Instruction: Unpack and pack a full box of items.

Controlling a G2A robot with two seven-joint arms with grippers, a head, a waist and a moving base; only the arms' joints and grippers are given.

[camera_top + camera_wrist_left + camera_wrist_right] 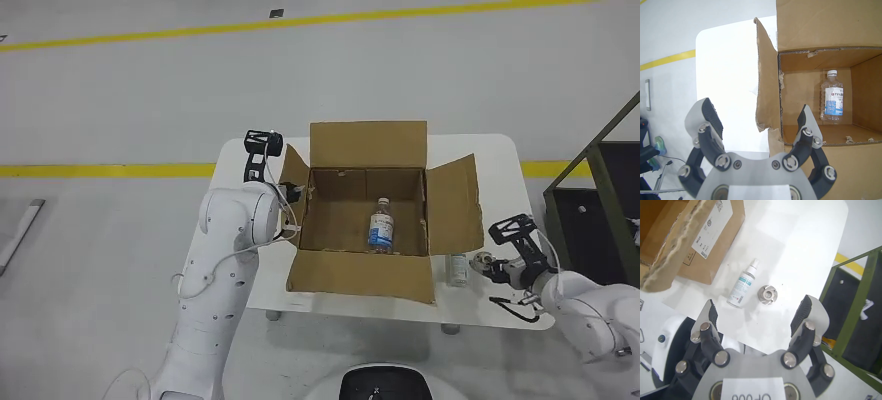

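Right gripper (759,306) hangs over the white bench (795,243) with jaws spread wide; a small spray bottle (742,283) lies flat just beside a round metal disc (767,294), apart from it, near the corner of a labelled cardboard box (719,247), with a green frame (849,311) beyond the bench edge.

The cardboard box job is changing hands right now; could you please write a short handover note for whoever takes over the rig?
Left gripper: open, holding nothing, over the left side flap of the box.
Right gripper: open, holding nothing, above the table to the right of the box.
Things: a clear bottle lies on the box floor. A spray bottle lies on the table beside the box, with a metal disc next to it.
Done: two items are out and the flaps are open.
Left: whether this is unpacking or packing cannot be told. Either lift the clear bottle out or put the two table items back in.
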